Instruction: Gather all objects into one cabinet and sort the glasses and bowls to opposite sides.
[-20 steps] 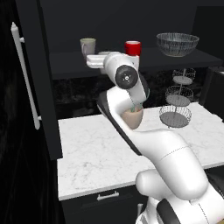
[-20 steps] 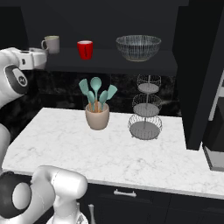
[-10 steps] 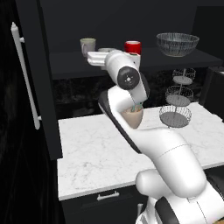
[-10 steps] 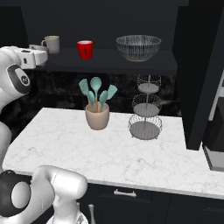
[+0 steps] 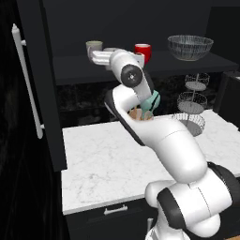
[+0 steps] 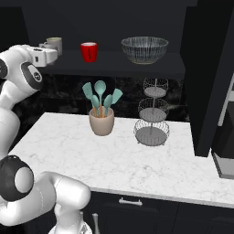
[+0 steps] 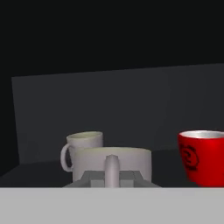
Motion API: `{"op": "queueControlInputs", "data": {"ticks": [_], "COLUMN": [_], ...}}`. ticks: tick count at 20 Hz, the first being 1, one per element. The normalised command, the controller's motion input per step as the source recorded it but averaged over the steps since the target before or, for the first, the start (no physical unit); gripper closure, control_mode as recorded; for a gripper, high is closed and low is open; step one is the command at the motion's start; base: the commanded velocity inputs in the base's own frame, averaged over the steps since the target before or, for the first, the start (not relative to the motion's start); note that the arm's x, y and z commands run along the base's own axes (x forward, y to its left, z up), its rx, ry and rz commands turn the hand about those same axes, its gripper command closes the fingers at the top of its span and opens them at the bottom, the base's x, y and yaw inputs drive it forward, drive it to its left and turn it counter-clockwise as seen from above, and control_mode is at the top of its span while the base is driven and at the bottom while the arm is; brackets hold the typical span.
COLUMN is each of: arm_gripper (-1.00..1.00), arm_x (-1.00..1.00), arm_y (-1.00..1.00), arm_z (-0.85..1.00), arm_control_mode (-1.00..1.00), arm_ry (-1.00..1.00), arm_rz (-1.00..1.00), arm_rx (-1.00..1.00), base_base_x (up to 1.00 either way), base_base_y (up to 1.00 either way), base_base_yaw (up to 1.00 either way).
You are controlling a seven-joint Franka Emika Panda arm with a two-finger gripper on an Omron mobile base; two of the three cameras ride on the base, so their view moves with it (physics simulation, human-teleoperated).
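Pincer (image 7: 112,175) clamps mug (image 7: 116,162), red mug (image 7: 203,156) near.

Shelf free between red mug (image 6: 89,51) and mesh bowl (image 6: 144,49).

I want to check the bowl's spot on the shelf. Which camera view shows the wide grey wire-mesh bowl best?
The right base view: the wide grey wire-mesh bowl stands whole and unobstructed on the dark cabinet shelf, well apart from the bright red mug. The left base view also shows it, at the shelf's far end.
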Motion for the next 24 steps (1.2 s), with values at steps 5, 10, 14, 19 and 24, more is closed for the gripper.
{"op": "queueControlInputs", "data": {"ticks": [5,10,14,19,24], "arm_gripper": [1.0,1.0,1.0,1.0,1.0], "arm_x": [0.42,0.31,0.0,-0.02,-0.46], "arm_y": [0.0,0.0,0.0,0.0,0.0], "arm_z": [-0.11,0.0,0.0,0.0,-0.13], "arm_control_mode": [-1.0,-1.0,-1.0,-1.0,-1.0], "arm_ry": [0.0,-0.01,-0.09,-0.06,0.0], "arm_rz": [0.0,0.0,0.0,0.0,-0.02], "arm_rx": [0.0,0.0,0.0,0.0,0.0], "base_base_x": [0.0,0.0,0.0,0.0,0.0], "base_base_y": [0.0,0.0,0.0,0.0,0.0], "base_base_yaw": [0.0,0.0,0.0,0.0,0.0]}}
